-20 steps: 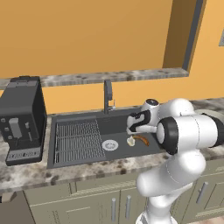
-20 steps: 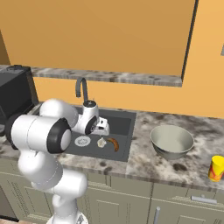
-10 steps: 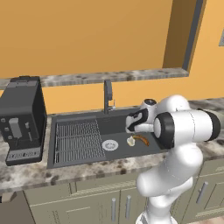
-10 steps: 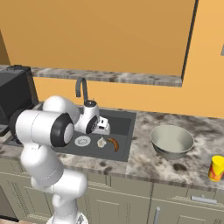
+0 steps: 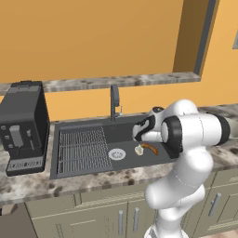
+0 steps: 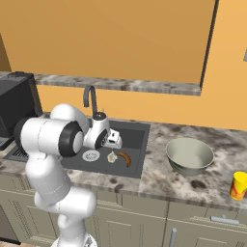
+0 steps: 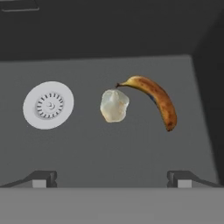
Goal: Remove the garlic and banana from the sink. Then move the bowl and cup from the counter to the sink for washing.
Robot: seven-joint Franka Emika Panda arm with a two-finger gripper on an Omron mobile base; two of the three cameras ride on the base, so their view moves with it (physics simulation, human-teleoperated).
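Note:
The whitish garlic (image 7: 114,105) lies on the floor of the dark grey sink (image 7: 131,153), with the orange-yellow banana (image 7: 155,98) curved close beside it, and the two seem just apart. My gripper (image 7: 111,179) hangs open a little above them, empty, with its fingertips (image 7: 41,179) spread wide. From the base, the garlic (image 5: 139,149) and banana (image 5: 149,148) sit right of the drain, under the gripper (image 5: 139,135). The grey bowl (image 6: 189,155) stands on the counter right of the sink (image 6: 137,130). Farther right stands the yellow cup (image 6: 238,185).
The round silver drain (image 7: 48,105) lies left of the garlic. A dark faucet (image 5: 114,100) rises behind the basin, and a ribbed rack (image 5: 82,148) fills its left part. A black coffee machine (image 5: 23,128) stands on the counter at the far left.
The arm's elbow has shifted slightly, while the hand stays over the garlic and banana. The jaws stay open and nothing in the sink has moved.

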